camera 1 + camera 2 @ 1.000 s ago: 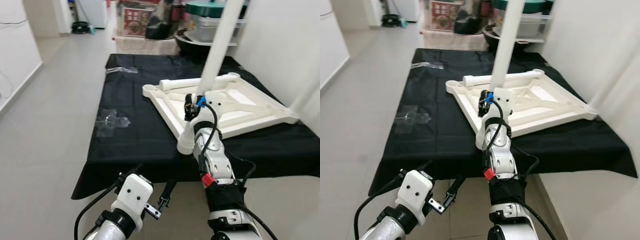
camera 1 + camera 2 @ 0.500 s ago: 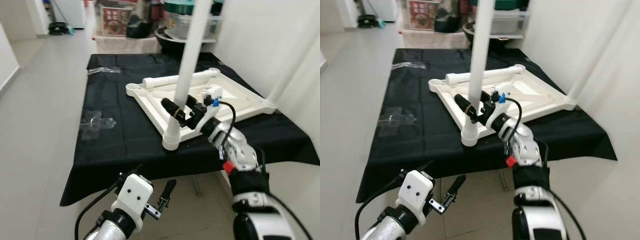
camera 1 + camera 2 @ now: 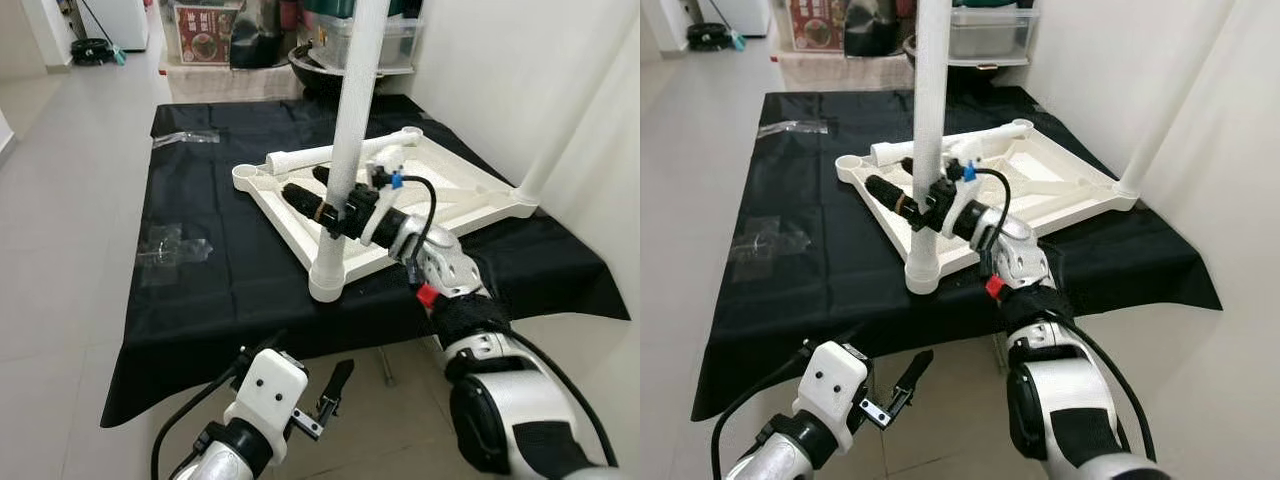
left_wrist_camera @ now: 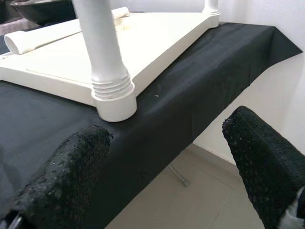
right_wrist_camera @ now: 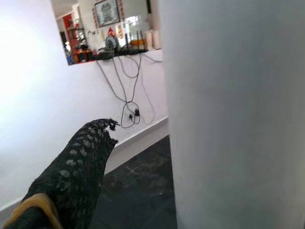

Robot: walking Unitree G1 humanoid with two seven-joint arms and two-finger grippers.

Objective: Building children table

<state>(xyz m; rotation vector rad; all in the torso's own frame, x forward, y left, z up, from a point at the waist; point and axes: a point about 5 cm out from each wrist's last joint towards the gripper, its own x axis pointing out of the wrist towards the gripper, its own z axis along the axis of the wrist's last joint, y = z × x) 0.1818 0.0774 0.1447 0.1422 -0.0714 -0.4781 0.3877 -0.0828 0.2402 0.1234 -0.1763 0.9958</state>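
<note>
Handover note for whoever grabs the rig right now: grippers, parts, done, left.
Right gripper: fingers either side of the near upright white table leg, low on it; whether they clamp it cannot be told.
Left gripper: open, idle, in front of the near edge of the black-covered table.
Parts: white tabletop lies upside down on the cloth. Upright legs sit in its near corner socket and the right one by the wall. A third leg lies loose across the far side. Strips of clear tape are stuck on the cloth.
Done: two legs seated, tightness unknown.
Left: loose leg and remaining corners.
</note>
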